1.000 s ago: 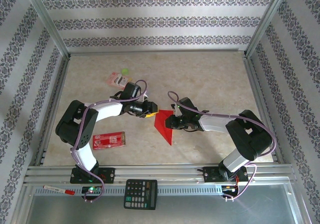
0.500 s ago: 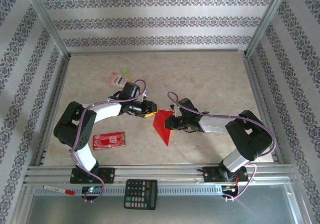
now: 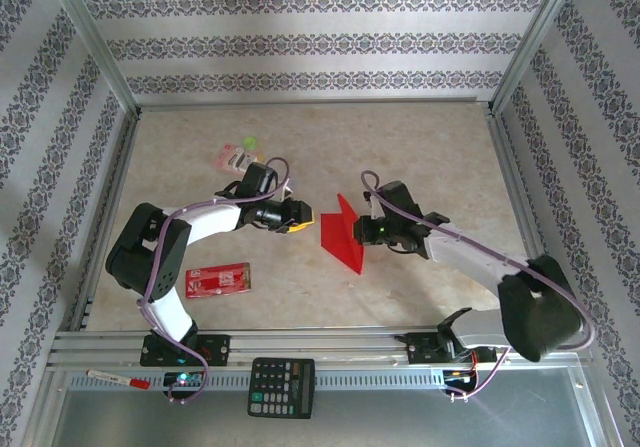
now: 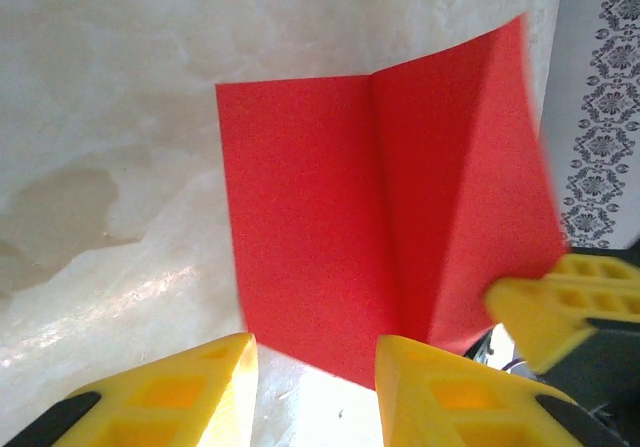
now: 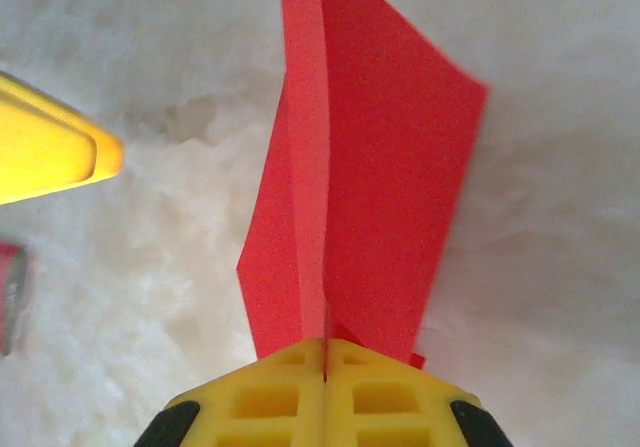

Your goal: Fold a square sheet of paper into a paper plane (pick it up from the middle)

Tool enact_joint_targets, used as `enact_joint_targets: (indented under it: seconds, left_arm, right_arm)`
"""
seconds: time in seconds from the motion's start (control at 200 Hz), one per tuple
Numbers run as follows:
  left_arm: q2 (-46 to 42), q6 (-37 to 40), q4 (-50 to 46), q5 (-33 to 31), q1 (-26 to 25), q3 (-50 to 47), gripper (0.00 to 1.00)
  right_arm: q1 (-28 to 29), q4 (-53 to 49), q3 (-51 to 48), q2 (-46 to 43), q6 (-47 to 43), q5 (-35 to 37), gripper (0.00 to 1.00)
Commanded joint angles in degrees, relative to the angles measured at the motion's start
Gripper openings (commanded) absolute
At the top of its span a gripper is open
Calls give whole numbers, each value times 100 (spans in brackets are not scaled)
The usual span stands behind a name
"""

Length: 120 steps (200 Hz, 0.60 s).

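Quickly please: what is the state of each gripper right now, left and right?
Left gripper: open, holding nothing.
Right gripper: closed on the folded red paper.

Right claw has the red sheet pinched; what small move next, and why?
Probably carry the sheet up and away to the right: the right claw is shut on the square sheet of paper, half-folded along a crease, and the left claw is open just short of it.

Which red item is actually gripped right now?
The plain red folded sheet at table centre, pinched by the shut right gripper. The printed red packet lies flat beside the left arm, untouched.
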Motion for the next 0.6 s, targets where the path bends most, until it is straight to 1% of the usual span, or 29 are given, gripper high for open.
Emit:
enact_joint_targets:
  seconds: [0.0, 0.145, 0.18, 0.27, 0.315, 0.415, 0.455, 0.52, 0.595]
  left_arm:
    - [-283, 180, -242, -33, 123, 32, 36]
    - [-320, 214, -305, -77, 196, 45, 36]
    - [-307, 213, -305, -68, 207, 53, 36]
    - [-298, 214, -318, -83, 203, 82, 36]
    - [-290, 226, -347, -117, 216, 94, 36]
    - [-263, 243, -397, -160, 235, 132, 36]
    - [-249, 242, -415, -185, 263, 132, 36]
    - [-248, 227, -432, -208, 330, 128, 36]
    - [-278, 212, -445, -258, 436, 94, 36]
  right_arm:
    - [-27, -1679, 549, -397, -844, 1691, 0]
    - [23, -2508, 1076, -615, -1290, 2979, 0]
    - [18, -2600, 1151, -642, -1349, 3112, 0]
    - [82, -2669, 1260, -691, -1378, 3186, 0]
    - [218, -2755, 1329, -651, -1348, 3538, 0]
    - [699, -3281, 1673, -220, -1306, 4938, 0]
    - [867, -3449, 1794, 5, -1245, 5354, 0]
    - [1131, -3601, 1903, 395, -1102, 5808, 0]
    - [1415, -3774, 2051, 867, -826, 5955, 0]
